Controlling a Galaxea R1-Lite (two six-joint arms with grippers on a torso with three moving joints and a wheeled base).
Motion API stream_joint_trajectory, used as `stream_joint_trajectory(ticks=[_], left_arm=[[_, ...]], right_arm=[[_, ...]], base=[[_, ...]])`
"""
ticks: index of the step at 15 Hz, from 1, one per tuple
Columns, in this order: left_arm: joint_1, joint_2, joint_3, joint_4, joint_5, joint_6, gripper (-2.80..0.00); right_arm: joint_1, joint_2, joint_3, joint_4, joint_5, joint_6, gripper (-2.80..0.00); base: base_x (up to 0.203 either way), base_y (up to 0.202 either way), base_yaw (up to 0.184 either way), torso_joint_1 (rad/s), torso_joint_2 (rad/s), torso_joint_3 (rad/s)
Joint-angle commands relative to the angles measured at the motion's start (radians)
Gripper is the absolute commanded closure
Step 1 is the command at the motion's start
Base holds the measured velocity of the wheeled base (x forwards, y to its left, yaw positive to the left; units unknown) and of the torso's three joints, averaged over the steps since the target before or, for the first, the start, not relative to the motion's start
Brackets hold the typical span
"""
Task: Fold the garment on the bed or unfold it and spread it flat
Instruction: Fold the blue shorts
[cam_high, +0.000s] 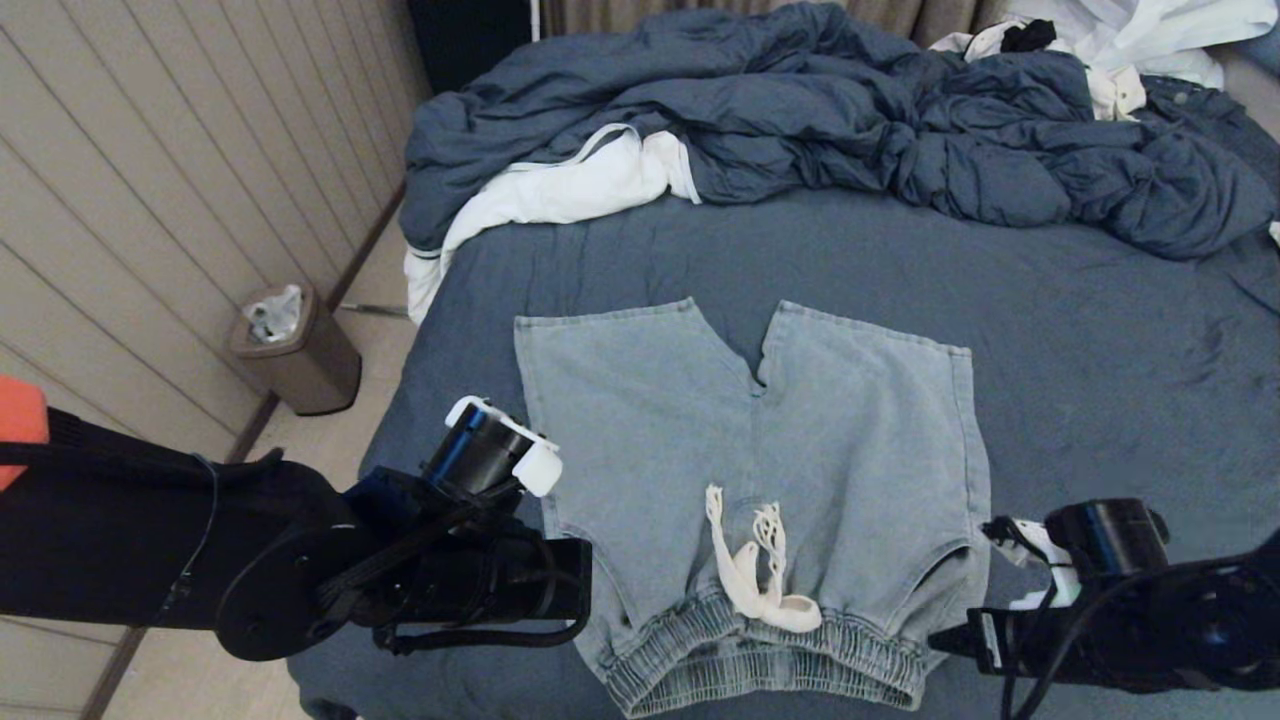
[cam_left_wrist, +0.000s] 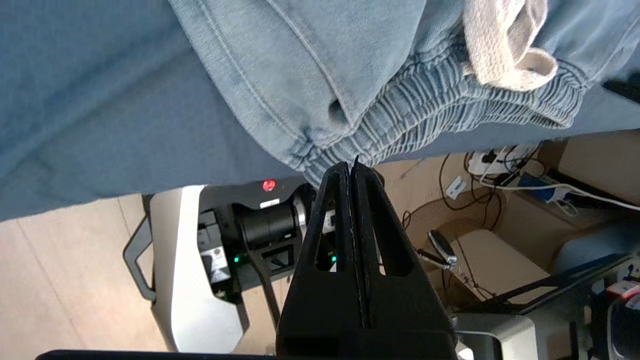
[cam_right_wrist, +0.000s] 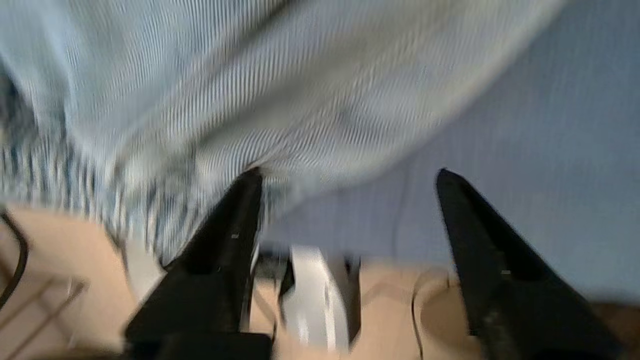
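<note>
Left gripper (cam_left_wrist: 351, 167), jaws pressed together and empty, hung beside the waistband corner; right gripper (cam_right_wrist: 345, 175) stood spread near the opposite corner. Your garment (cam_high: 740, 480) lay flat on the bed (cam_high: 1100, 370). It probably handled as soft, limp cloth, so pinch its ribbed waistband corners.

A rumpled dark blue duvet (cam_high: 850, 120) lies bunched across the far side. A white cloth (cam_high: 560, 190) pokes out beneath its left end. More white clothes (cam_high: 1150, 40) sit at the far right. A brown bin (cam_high: 295, 350) stands on the floor beside the panelled wall (cam_high: 150, 180).
</note>
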Motion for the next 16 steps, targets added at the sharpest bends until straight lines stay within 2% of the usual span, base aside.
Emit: stream_joint_trajectory(ticks=[1,2,5,6,10,14,16], left_arm=[[0.001,0.002,0.002,-0.008,0.027,-0.005,0.00],[0.001,0.006,0.002,-0.017,0.047,-0.005,0.00],[0.001,0.007,0.007,-0.025,0.051,-0.005,0.00],[0.001,0.007,0.005,-0.025,0.051,-0.005,0.00],[0.001,0.007,0.010,-0.024,0.052,-0.005,0.00],[0.001,-0.012,0.009,-0.017,0.055,-0.013,0.00],[0.001,-0.013,0.009,-0.016,0.086,-0.017,0.00]], right_arm=[[0.001,0.096,0.009,-0.131,-0.002,0.005,-2.80],[0.002,0.119,0.010,-0.163,-0.003,0.007,-2.80],[0.024,0.134,0.006,-0.182,0.000,0.013,-2.80],[0.039,0.131,0.007,-0.183,0.001,0.021,0.00],[0.085,0.122,0.007,-0.184,0.003,0.055,0.00],[0.093,0.120,0.014,-0.264,0.003,0.062,0.00],[0.105,0.092,0.017,-0.285,0.001,0.065,0.00]], base=[[0.000,0.000,0.000,0.000,0.00,0.000],[0.000,0.000,0.000,0.000,0.00,0.000],[0.000,0.000,0.000,0.000,0.00,0.000],[0.000,0.000,0.000,0.000,0.00,0.000],[0.000,0.000,0.000,0.000,0.00,0.000],[0.000,0.000,0.000,0.000,0.00,0.000],[0.000,0.000,0.000,0.000,0.00,0.000]])
